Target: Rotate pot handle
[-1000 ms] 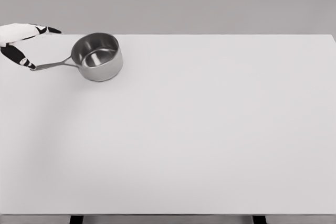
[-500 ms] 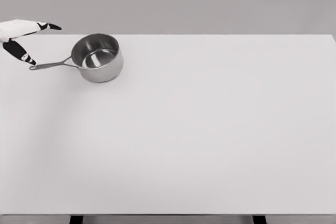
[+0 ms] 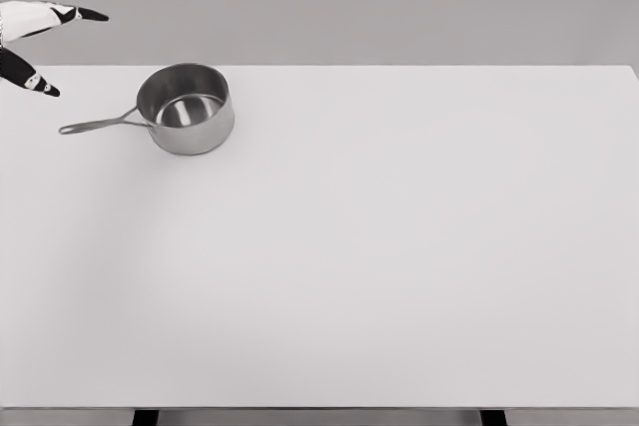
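A steel saucepan [image 3: 185, 109] stands upright at the table's back left, and its long thin handle [image 3: 97, 126] points left, a little toward the front. My left hand [image 3: 55, 47] hovers at the picture's left edge, above and left of the handle's tip, apart from it. Its fingers are spread and hold nothing. The right arm is out of view.
The white table [image 3: 379, 246] fills most of the view, with its back edge just behind the pot and its front edge at the bottom of the picture.
My left hand has lifted up and away from the handle's tip, which it touched a second ago. The pot has stayed in place.
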Robot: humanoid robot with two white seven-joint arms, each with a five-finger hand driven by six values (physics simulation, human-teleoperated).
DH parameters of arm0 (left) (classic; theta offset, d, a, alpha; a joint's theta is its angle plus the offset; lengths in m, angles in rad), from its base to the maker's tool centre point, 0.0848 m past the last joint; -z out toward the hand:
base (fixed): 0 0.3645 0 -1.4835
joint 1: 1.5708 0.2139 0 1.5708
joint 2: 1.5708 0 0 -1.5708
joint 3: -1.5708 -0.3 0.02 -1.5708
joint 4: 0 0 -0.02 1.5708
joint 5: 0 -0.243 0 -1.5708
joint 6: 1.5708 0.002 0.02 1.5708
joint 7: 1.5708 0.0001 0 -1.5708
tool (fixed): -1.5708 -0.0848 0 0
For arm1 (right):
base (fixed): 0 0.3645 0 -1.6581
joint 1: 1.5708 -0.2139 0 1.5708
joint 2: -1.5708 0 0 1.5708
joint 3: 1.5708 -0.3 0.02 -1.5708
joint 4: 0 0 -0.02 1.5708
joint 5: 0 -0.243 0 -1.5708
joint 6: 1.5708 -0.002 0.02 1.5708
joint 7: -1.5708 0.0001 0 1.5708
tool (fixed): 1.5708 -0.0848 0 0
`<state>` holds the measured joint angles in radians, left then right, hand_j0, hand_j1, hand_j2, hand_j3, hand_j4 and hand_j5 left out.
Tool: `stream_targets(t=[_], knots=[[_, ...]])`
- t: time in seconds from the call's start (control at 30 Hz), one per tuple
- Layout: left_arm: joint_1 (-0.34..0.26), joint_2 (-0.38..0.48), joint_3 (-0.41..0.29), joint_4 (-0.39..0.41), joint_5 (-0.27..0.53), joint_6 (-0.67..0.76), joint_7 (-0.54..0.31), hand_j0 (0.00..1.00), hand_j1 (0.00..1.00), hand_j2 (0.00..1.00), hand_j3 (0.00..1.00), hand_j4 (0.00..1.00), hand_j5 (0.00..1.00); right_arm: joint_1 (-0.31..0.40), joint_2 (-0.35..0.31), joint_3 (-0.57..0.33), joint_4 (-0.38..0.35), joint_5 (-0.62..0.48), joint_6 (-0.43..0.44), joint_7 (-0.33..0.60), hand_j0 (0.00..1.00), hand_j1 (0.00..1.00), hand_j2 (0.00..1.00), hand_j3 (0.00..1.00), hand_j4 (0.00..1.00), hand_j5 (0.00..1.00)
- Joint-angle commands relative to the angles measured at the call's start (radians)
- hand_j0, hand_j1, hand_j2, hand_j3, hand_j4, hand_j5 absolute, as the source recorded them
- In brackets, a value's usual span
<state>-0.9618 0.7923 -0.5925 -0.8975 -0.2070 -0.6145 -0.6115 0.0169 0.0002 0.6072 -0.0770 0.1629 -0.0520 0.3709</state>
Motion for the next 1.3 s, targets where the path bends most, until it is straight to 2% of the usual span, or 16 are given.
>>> stream_targets(t=[0.0, 0.03, 0.17, 0.37, 0.53, 0.87, 1.03, 1.27], knots=[[0.002, 0.065, -0.069, -0.193, 0.127, 0.004, 0.001, 1.0, 1.0, 1.0, 1.0, 1.0, 1.0, 0.002, 0.0, 0.0, 0.0, 0.0, 0.0, 0.0, 1.0, 1.0, 1.0, 1.0, 1.0, 1.0], [0.005, 0.065, -0.082, -0.219, 0.138, 0.004, 0.001, 1.0, 1.0, 1.0, 1.0, 1.0, 1.0, 0.0, 0.0, 0.0, 0.0, 0.0, 0.0, 0.0, 1.0, 1.0, 1.0, 1.0, 1.0, 1.0], [0.008, 0.033, -0.112, -0.218, 0.138, 0.004, 0.001, 1.0, 1.0, 1.0, 1.0, 1.0, 1.0, 0.0, 0.0, 0.0, -0.001, 0.0, 0.0, 0.0, 1.0, 1.0, 1.0, 1.0, 1.0, 1.0], [0.075, 0.044, -0.116, -0.202, 0.133, 0.004, 0.001, 1.0, 1.0, 1.0, 1.0, 1.0, 1.0, 0.0, 0.0, 0.0, 0.0, 0.0, 0.0, 0.002, 1.0, 1.0, 1.0, 1.0, 1.0, 1.0], [0.103, 0.042, -0.122, -0.198, 0.126, 0.004, 0.001, 1.0, 1.0, 1.0, 1.0, 1.0, 1.0, 0.0, 0.0, 0.0, 0.0, 0.0, 0.0, 0.0, 1.0, 1.0, 1.0, 1.0, 1.0, 1.0], [0.101, -0.015, -0.105, -0.092, -0.035, 0.004, 0.001, 1.0, 1.0, 1.0, 1.0, 1.0, 1.0, 0.002, 0.0, 0.0, 0.0, 0.0, 0.0, 0.0, 1.0, 1.0, 1.0, 1.0, 1.0, 1.0], [0.095, -0.033, -0.095, -0.047, -0.089, 0.004, 0.001, 1.0, 1.0, 1.0, 1.0, 1.0, 1.0, 0.002, 0.0, 0.0, 0.0, 0.0, 0.0, 0.0, 1.0, 1.0, 1.0, 1.0, 1.0, 1.0], [0.083, -0.044, -0.081, -0.032, -0.183, 0.004, 0.013, 1.0, 1.0, 1.0, 1.0, 1.0, 1.0, 0.002, 0.0, 0.0, -0.001, 0.0, 0.0, 0.0, 1.0, 1.0, 1.0, 1.0, 1.0, 1.0]])
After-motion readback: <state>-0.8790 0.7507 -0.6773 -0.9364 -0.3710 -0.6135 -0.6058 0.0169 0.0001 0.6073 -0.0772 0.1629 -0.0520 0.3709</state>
